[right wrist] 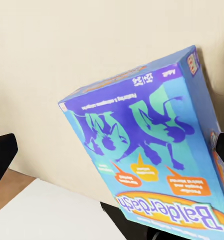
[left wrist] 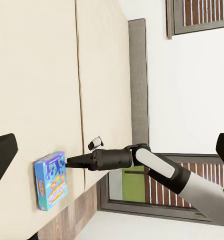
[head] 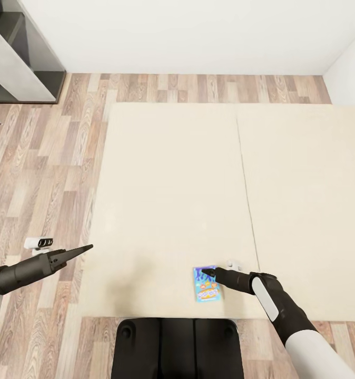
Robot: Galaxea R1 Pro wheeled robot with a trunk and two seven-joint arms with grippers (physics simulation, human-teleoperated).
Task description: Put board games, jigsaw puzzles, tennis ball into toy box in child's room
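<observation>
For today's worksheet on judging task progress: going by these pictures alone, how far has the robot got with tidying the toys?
Nothing looks done: no toy box appears here. In hand: the right claw is at the edge of the blue board game, which lies flat on the bed; whether it grips yet cannot be told. The left claw hangs over the floor, holding nothing. Left: lifting this game, carrying it to the toy box, then the other toys.

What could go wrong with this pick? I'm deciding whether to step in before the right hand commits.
The blue board game lies flat on the bed close to its near edge, so a nudge from the right hand might slide it off onto the floor. The hand meets only the box's upper edge, so a grip there may be shallow and the box could tilt or slip when lifted.
</observation>
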